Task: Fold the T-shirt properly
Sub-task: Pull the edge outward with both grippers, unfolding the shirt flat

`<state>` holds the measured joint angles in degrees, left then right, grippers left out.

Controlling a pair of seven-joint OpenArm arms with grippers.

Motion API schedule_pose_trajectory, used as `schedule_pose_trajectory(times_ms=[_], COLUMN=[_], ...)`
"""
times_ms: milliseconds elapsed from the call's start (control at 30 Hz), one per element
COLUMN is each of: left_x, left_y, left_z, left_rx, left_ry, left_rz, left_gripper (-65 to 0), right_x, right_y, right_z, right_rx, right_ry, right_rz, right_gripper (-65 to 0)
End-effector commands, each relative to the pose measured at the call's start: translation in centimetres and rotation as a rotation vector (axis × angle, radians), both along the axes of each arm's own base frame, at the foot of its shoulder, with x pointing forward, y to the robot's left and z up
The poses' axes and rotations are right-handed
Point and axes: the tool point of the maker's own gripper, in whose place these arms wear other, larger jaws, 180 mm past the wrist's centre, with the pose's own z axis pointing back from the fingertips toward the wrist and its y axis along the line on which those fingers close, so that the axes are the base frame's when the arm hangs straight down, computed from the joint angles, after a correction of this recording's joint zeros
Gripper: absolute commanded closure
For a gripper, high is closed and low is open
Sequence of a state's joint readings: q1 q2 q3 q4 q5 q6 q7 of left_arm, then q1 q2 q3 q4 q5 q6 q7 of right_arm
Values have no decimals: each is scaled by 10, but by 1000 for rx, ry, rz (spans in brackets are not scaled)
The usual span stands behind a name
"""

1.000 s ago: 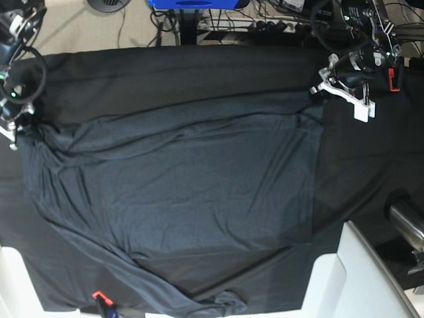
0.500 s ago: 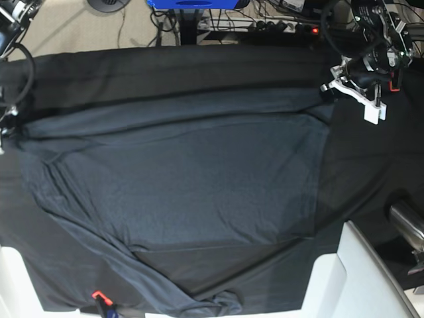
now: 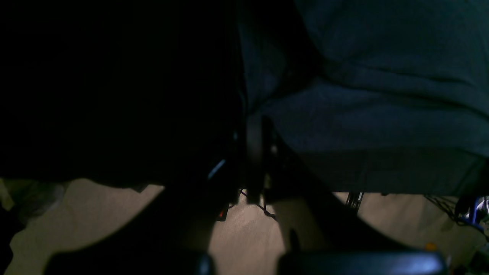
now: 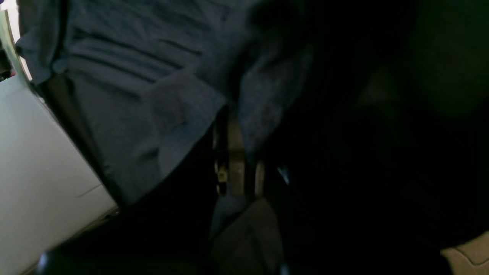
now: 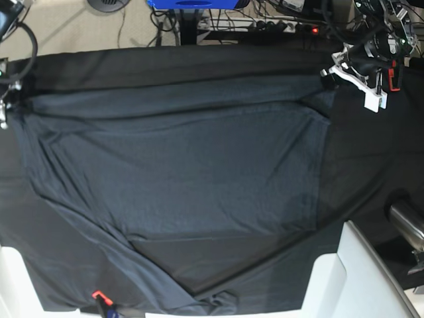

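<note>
Base view, T-shirt [image 5: 179,179] pulled flatter, both grippers moved farther back

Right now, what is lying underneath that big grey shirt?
A blacker table cloth shows beyond the dark slate-grey thin knit T-shirt on its far and right sides. Whatever lies beneath the cloth is covered.

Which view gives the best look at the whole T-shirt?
The base view: the T-shirt lies spread across the black table cloth, nearly all of its outline visible. The left wrist view shows only a dim, creased patch near its end effector; the right wrist view shows bunched folds beside a white surface.
</note>
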<state>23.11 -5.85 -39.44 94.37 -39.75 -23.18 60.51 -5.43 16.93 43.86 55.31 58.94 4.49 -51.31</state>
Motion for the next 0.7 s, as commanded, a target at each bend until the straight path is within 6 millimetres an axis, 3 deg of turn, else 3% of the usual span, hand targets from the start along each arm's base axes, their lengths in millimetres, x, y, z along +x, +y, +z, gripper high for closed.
schedule_pose_trajectory(times_ms=[0, 200, 667], left_x=[3, -5, -34], left_y=[12, 18, 17], left_z=[10, 12, 8], left_rx=[28, 40, 53], left_ry=[-31, -3, 47], left_rz=[12, 15, 8], left_gripper=[0, 0, 0], right_x=[7, 10, -15], right_y=[-18, -15, 5], right_z=[15, 33, 30], right_rx=[-56, -114, -114], right_ry=[-35, -76, -44], right_rz=[0, 39, 28], right_gripper=[-2, -2, -2])
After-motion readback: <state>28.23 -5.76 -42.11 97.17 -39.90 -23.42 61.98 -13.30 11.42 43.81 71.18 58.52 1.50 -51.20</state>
